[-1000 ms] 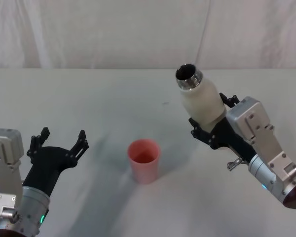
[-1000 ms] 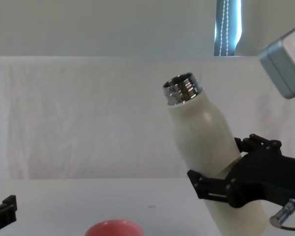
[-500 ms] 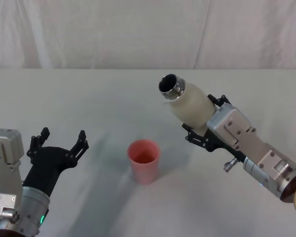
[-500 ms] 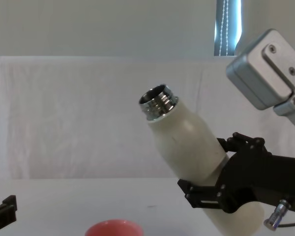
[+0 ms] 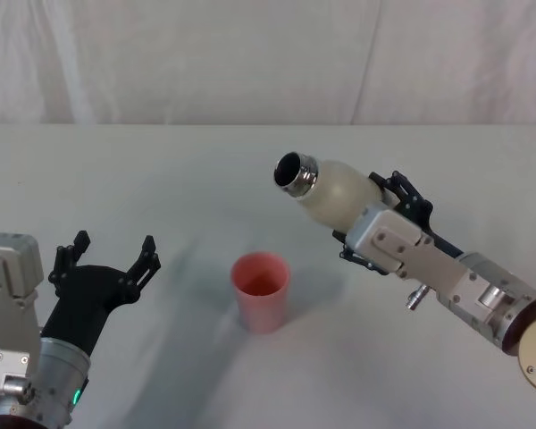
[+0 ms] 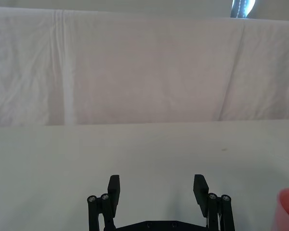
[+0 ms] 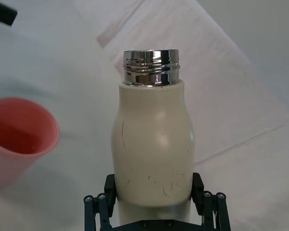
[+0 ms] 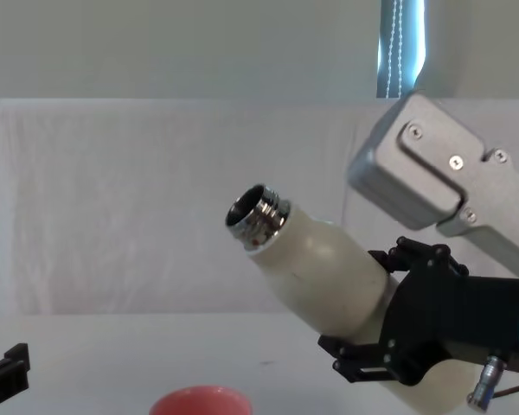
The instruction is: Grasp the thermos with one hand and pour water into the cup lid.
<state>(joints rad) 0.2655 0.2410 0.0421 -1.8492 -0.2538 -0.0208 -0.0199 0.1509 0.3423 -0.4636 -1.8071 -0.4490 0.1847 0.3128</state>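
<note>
Right gripper (image 5: 368, 228) clamps one cream-white matte thermos (image 5: 333, 190), tilted steel neck leftward above one small pink-red cup lid (image 5: 261, 290); left gripper (image 5: 107, 258) spread wide, idle nearby.

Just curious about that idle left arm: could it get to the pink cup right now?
Probably yes: the left gripper is open, the cup lid stands beside it, and bare table lies between.

I'm working in what looks like a robot test setup or lab: a bare white desk, a creased white cloth backdrop (image 5: 250, 54) hung behind it, and a plain wall (image 8: 182, 43) above with a bright window strip (image 8: 401, 47).
</note>
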